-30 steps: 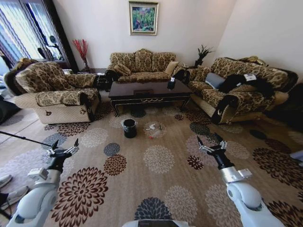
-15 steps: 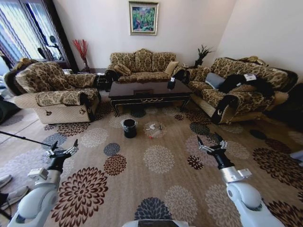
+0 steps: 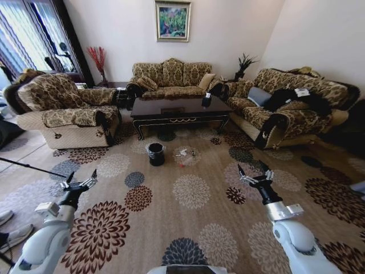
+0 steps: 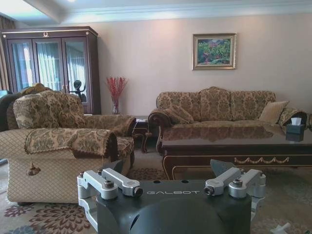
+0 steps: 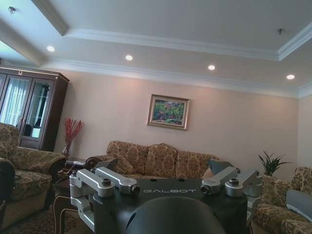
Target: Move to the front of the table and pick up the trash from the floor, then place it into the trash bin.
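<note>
The dark glossy table (image 3: 179,109) stands far ahead in front of the sofa, and also appears in the left wrist view (image 4: 234,142). On the flowered carpet just before it sits the small black trash bin (image 3: 155,154). To its right lies the trash (image 3: 187,153), white scraps with a tiny red bit. A white scrap (image 4: 280,228) shows at the left wrist view's edge. My left gripper (image 3: 80,179) (image 4: 168,170) and right gripper (image 3: 251,170) (image 5: 163,168) hover open and empty over the carpet, well short of the trash.
An armchair (image 3: 63,108) stands at the left and a long sofa (image 3: 285,108) at the right, flanking the table. A dark tissue box (image 3: 206,101) sits on the table. Shoes (image 3: 8,228) and a thin pole (image 3: 28,166) lie at the left.
The whole head view has stayed nearly the same, so the camera has not moved. Both arms keep the same posture with open grippers.
</note>
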Controlling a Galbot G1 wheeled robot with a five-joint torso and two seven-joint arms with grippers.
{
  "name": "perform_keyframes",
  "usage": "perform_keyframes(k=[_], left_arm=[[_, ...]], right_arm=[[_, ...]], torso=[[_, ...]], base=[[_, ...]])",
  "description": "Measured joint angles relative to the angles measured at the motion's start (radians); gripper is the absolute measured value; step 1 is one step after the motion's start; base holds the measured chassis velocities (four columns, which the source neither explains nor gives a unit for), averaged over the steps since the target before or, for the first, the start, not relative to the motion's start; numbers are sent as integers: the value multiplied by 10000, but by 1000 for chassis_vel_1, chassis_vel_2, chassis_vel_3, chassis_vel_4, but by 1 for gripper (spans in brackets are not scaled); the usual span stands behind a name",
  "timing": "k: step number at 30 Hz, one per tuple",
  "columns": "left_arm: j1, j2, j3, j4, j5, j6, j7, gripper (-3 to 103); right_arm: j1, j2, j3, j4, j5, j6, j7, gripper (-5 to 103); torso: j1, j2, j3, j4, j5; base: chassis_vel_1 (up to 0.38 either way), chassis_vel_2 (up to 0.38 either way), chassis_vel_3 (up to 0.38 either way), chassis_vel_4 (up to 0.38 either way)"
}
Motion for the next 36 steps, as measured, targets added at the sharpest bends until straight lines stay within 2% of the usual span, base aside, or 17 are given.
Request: perform_keyframes(k=[11,13,20,24,36], left_arm=[[93,-69,-12,-135,185,-22,-15,99],[199,-85,-103,-196,187,-150,-3,99],[359,-115,-136,-203,243,-372,103,99],[338,-172,-29,-203,450,-391,131,98],[428,-262,-73,-163,497,-475,180,98]], right_arm=[[-128,4,3,23,-12,82,-144,100],[-142,-6,-135,-14,-27,143,-254,100],[-228,-53,-295,-192,-411,249,-357,100],[-299,-81,-409,-303,-1046,196,40,100],[-167,-106,-711,-536,-1314,71,494,100]], torso=[[-245,-544,-300,0,0],[-332,-739,-410,1,0],[-468,-1049,-583,0,0],[-576,-1294,-718,-1,0],[-803,-1823,-1023,1,0]], base=[[0,0,0,0],[0,0,0,0],[0,0,0,0],[0,0,0,0],[0,0,0,0]])
